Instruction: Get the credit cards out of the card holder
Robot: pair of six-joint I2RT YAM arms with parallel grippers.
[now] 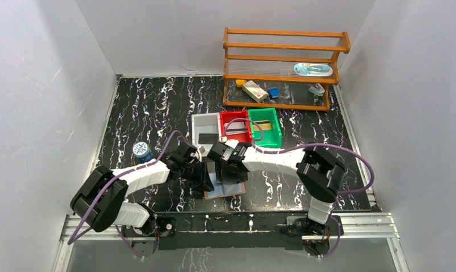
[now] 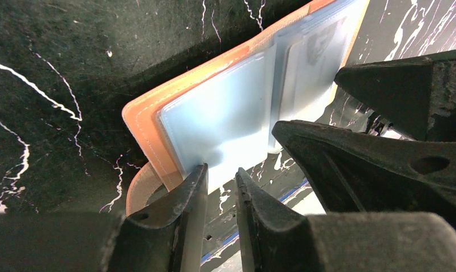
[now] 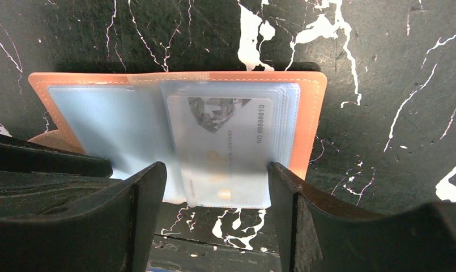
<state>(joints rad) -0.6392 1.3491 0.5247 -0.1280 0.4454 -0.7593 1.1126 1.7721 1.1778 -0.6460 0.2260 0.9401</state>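
The card holder point(image 3: 313, 113) lies open on the black marble table, tan leather with pale blue pockets; it also shows under both wrists in the top view point(image 1: 222, 191). A whitish credit card point(image 3: 228, 144) with a printed number lies in the right-hand clear pocket. My right gripper point(image 3: 217, 181) is open wide, a finger on each side of that card, not touching it. My left gripper point(image 2: 221, 175) has its jaws a narrow gap apart at the near left edge of the card holder point(image 2: 146, 122), by the strap tab, with the edge of a pale blue pocket and table showing between them.
White point(image 1: 207, 129), red point(image 1: 235, 126) and green point(image 1: 265, 127) bins stand in a row just behind the grippers. A wooden shelf point(image 1: 282, 68) with small items is at the back right. A blue-lidded jar point(image 1: 141, 151) sits to the left.
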